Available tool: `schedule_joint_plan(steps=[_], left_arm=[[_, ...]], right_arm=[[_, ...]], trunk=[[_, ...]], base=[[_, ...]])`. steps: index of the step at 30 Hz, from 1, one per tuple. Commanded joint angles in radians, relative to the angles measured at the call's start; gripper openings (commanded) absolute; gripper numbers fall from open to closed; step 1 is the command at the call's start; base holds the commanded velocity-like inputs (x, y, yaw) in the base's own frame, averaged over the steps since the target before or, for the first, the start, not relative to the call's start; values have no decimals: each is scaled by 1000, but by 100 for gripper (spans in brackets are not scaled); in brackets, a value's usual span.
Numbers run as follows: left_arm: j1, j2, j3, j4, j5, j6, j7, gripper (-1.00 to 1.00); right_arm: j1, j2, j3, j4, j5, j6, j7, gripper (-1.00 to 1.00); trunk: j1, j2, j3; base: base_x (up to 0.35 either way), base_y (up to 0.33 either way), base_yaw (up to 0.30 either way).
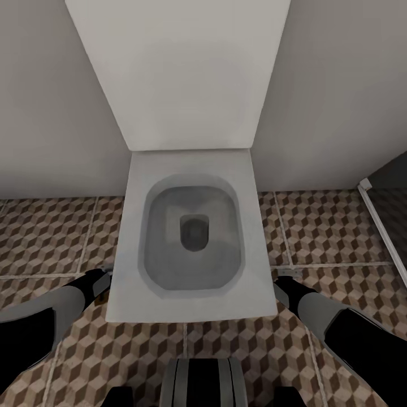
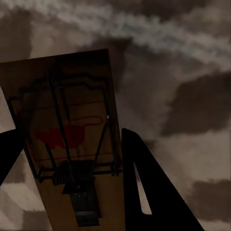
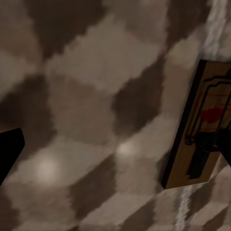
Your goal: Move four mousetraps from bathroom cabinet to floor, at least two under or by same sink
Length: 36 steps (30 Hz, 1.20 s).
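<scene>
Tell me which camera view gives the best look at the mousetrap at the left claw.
The left wrist view: the mousetrap lies large between the left claw's fingers, its wire parts and red mark plain, above the bathroom floor. The head view has the toilet between both arms, but no trap can be made out there. The right wrist view holds a different trap.

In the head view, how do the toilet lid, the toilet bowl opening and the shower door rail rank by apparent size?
1. Toilet lid, largest.
2. Toilet bowl opening.
3. Shower door rail, smallest; it is cut by the picture's edge.
</scene>
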<state>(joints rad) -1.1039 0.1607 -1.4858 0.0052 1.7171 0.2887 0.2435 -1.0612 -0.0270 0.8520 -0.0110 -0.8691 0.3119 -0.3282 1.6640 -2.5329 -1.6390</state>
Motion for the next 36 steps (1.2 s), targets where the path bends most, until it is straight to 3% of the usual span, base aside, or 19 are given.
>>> schedule_joint_plan(steps=[1,21,28,36], left_arm=[[-1,0,-8,-1,6,4,6,-100],[-1,1,-8,-1,6,3,19,-100],[0,1,-9,-1,4,-33,19,-100],[0,2,-10,0,4,-41,19,-100]], right_arm=[[0,0,8,-1,-7,6,-3,100],[0,0,8,-1,-7,6,-3,100],[-1,-1,9,-1,-5,6,-4,100],[-2,-19,8,-1,-5,6,-5,100]], trunk=[[0,0,-1],[0,0,-1],[0,0,-1],[0,0,-1]], base=[[0,0,0],[0,0,0],[0,0,0],[0,0,0]])
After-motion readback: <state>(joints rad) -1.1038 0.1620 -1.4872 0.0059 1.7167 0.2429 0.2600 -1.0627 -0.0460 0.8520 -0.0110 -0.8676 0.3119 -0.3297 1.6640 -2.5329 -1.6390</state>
